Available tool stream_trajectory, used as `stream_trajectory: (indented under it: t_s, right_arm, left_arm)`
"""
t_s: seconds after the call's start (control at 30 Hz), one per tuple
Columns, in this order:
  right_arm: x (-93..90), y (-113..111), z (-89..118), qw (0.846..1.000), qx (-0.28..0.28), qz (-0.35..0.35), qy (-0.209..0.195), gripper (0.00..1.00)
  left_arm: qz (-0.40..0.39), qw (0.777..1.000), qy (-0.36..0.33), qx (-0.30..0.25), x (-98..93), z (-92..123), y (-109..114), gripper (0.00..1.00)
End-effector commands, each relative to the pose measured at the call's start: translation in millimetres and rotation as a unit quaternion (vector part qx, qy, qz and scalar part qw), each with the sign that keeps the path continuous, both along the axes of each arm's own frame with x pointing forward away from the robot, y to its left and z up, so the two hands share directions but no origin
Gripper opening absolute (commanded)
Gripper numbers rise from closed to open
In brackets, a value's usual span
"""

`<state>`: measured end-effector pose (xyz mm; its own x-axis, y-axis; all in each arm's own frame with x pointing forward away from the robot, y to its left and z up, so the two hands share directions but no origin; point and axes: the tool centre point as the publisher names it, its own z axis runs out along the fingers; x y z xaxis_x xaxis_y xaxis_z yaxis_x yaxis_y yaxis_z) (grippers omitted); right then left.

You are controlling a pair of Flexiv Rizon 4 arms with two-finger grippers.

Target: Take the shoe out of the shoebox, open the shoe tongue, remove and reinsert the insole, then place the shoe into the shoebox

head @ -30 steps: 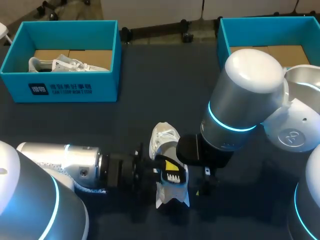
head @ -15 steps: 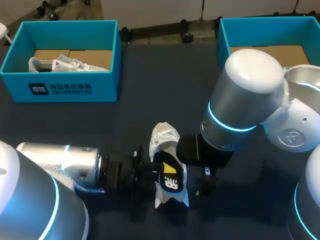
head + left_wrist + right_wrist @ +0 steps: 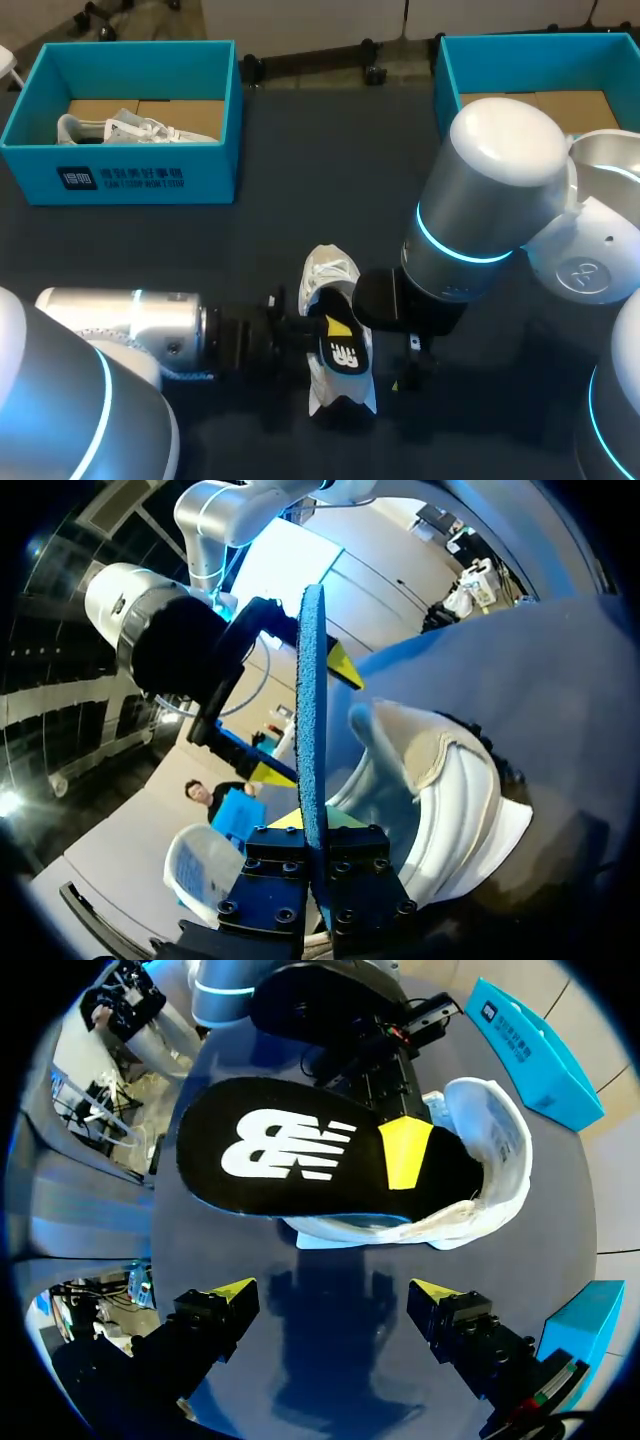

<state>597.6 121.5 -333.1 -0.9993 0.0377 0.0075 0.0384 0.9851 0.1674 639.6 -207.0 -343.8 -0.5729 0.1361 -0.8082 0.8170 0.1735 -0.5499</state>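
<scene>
**Left pincer [image 3: 312, 840] clamped on the insole at the mouth of the shoe**

Gripping the insole [image 3: 309, 700] from both flat sides, close to the end that dips into the shoe [image 3: 445, 790]. Held edge-on, rising straight ahead of the fingers like a blade. Shoe down on the dark counter [image 3: 300, 150], just beside and below that grip, opening turned toward the insole.

Right pincer [image 3: 330, 1295]: spread wide, holding nothing, hovering low over the counter. Just ahead of its tips, the shoe and the printed black face of the insole, touching neither.

Judged to be the insole step, either the tail of the pull-out or the start of the put-back; not to be told from this alone. If pulling out: draw along the insole's length, away from the shoe, until the tucked end clears, minding a light shoe prone to drag along unless steadied from the other side. If putting back: feed the tucked end deeper, keep the insole flat, press the heel down last.

Shoebox [image 3: 447, 75] well apart, far beyond both pincers; return trip not yet due.
</scene>
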Motion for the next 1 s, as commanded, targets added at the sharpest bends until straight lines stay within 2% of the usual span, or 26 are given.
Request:
stream_trajectory:
  t_s: [0.03, 0.2, 0.23, 0.27, 0.3, 0.33, 0.6, 0.73, 0.8, 0.83, 1.0]
  right_arm:
    - [-0.5, 0, -2, 1.000, 0.001, -0.001, 0.000, 1.00]
    - [-0.5, 0, -2, 1.000, 0.001, -0.001, 0.000, 1.00]
    - [-0.5, 0, -2, 1.000, 0.001, -0.001, 0.000, 1.00]
    - [-0.5, 0, -2, 1.000, 0.001, -0.001, 0.000, 1.00]
    - [-0.5, 0, -2, 1.000, 0.001, -0.001, 0.000, 1.00]
    - [-0.5, 0, -2, 1.000, 0.001, -0.001, 0.000, 1.00]
    - [-0.5, 0, -2, 1.000, 0.001, -0.001, 0.000, 1.00]
    - [-0.5, 0, -2, 1.000, 0.001, -0.001, 0.000, 1.00]
    - [-0.5, 0, -2, 1.000, 0.001, -0.001, 0.000, 1.00]
    - [-0.5, 0, -2, 1.000, 0.001, -0.001, 0.000, 1.00]
    - [-0.5, 0, -2, 1.000, 0.001, -0.001, 0.000, 1.00]
  left_arm:
    - [0.002, 1.000, 0.002, 0.001, 2.7, -1, -4, 0.00]
    - [-0.009, 1.000, 0.017, -0.005, -4.6, 5, -1, 0.00]
    - [-0.010, 1.000, 0.017, -0.005, -6.6, 6, 0, 0.12]
    - [-0.014, 1.000, 0.021, -0.004, -8.8, 8, 0, 0.28]
    - [-0.015, 1.000, 0.020, -0.004, -11.6, 10, 1, 0.39]
    - [-0.016, 1.000, 0.020, -0.005, -13.6, 12, 2, 0.41]
    - [-0.027, 0.999, 0.011, -0.016, -24.4, 27, 7, 0.38]
    - [-0.030, 0.999, 0.015, -0.017, -28.5, 29, 6, 0.21]
    - [-0.030, 0.999, 0.013, -0.013, -29.4, 30, 7, 0.16]
    - [-0.029, 0.999, 0.011, -0.011, -29.6, 30, 7, 0.00]
    - [-0.030, 0.999, 0.005, -0.007, -26.4, 24, 6, 0.00]
